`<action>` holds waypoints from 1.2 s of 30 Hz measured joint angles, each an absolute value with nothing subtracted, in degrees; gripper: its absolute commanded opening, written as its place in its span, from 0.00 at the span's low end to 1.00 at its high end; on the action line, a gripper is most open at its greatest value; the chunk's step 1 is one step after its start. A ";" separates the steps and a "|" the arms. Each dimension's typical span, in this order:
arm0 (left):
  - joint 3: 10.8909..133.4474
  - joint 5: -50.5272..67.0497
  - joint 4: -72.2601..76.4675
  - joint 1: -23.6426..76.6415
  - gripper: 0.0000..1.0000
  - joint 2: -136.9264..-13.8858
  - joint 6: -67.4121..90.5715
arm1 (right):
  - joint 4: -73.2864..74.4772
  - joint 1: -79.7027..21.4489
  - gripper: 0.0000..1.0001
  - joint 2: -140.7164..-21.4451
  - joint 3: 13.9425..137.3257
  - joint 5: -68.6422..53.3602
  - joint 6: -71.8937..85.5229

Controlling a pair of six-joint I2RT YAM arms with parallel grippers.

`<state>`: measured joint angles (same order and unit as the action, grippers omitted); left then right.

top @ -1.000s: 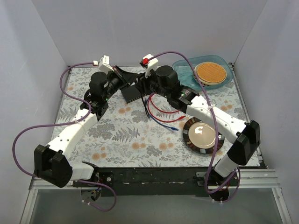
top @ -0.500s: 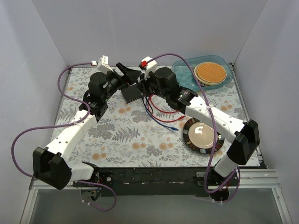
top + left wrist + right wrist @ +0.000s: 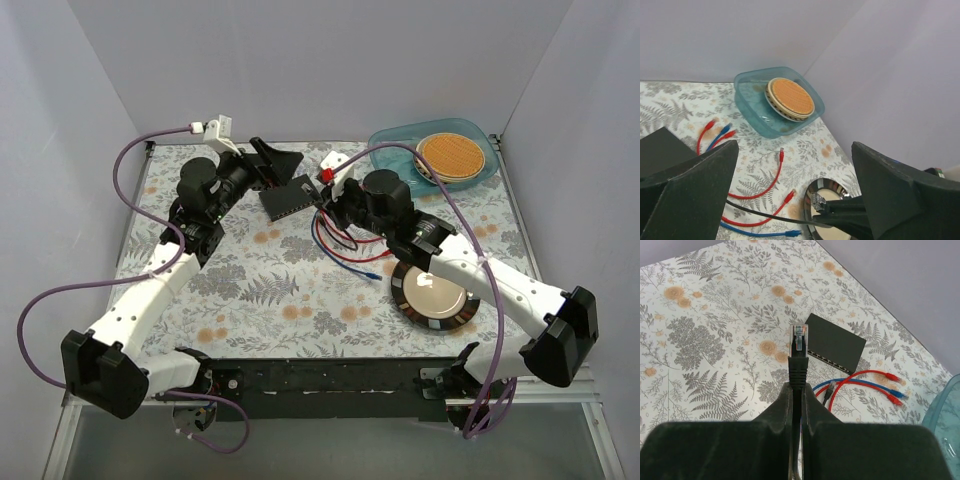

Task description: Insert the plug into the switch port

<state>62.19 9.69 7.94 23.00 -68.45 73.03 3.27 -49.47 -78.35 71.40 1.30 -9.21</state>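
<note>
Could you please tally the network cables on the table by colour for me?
Red cables: 2
Blue cable: 1
Black cable: 1
Total: 4

Switch [image 3: 835, 346]: port edge crowded by loose cables [image 3: 865, 380] just beside it; far side flanked by left gripper [image 3: 280, 157]; near-left mat [image 3: 260, 275] left open.
</note>
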 measured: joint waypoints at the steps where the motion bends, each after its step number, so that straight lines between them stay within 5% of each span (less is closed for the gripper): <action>1: 62.19 12.08 8.80 23.00 0.93 -68.62 72.01 | 2.92 -49.47 0.01 -77.47 70.63 1.21 -9.76; 12: 61.95 32.58 14.90 23.00 0.62 -72.07 66.24 | 1.32 -49.47 0.01 -74.30 68.01 1.83 -12.47; 21: 62.00 40.62 15.42 23.00 0.54 -76.36 65.82 | 1.30 -49.47 0.01 -74.30 68.01 4.58 -12.16; 25: 62.22 41.93 15.44 23.03 0.27 -77.01 66.19 | 1.23 -49.47 0.01 -74.30 68.03 4.71 -11.99; 27: 62.78 42.63 15.55 23.03 0.06 -77.45 66.46 | 1.23 -49.47 0.01 -74.32 68.05 4.54 -11.90; 29: 63.02 42.96 15.84 23.11 0.00 -77.58 67.11 | 1.30 -49.47 0.01 -74.37 68.05 4.45 -11.86; 30: 63.18 43.31 15.92 23.18 0.00 -77.58 67.40 | 1.30 -49.45 0.03 -74.48 68.07 4.43 -11.84; 34: 63.37 43.29 15.99 23.40 0.00 -77.60 67.99 | 1.23 -49.19 0.47 -74.54 68.18 3.99 -11.05; 36: 63.37 43.24 15.99 23.51 0.00 -77.60 67.96 | 1.26 -49.21 0.52 -74.59 68.20 3.68 -10.46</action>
<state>63.37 43.24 15.99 23.51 -77.60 67.96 1.26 -49.21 -74.59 68.20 3.68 -10.46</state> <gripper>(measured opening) 0.075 0.420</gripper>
